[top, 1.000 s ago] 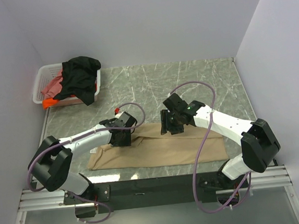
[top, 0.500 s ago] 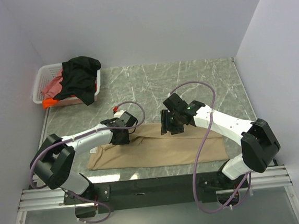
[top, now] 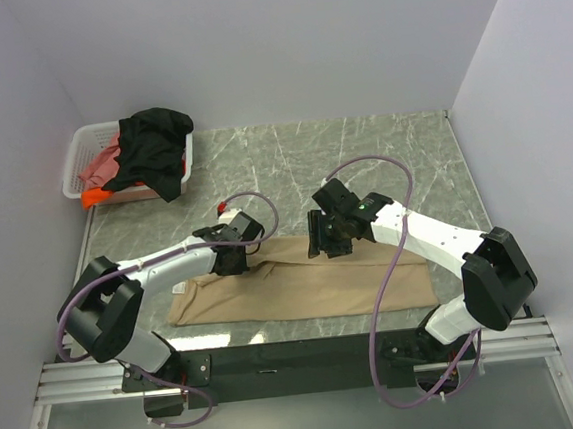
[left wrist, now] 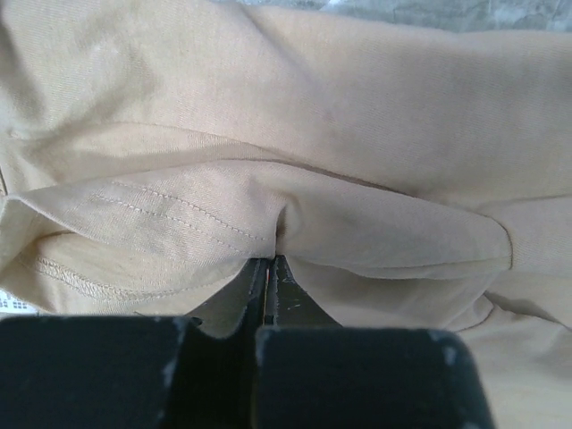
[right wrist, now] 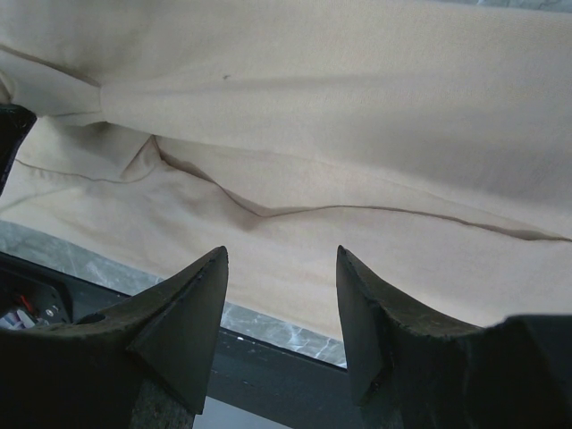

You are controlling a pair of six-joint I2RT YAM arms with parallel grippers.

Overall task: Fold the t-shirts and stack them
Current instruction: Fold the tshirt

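Left gripper (left wrist: 268, 271) pinched a ridge of the tan shirt (left wrist: 357, 134) well in from its far edge, jaws pressed together on the cloth, probably to lift that part over for a fold. Right gripper (right wrist: 281, 261) hung spread over the same shirt further right, holding nothing, likely ready for a matching grip. The top view placed the shirt flat on the table (top: 382, 156) and a black shirt (top: 155, 146) heaped over the basket (top: 73, 158) at far left. Only the left wrist view showed cloth actually caught.
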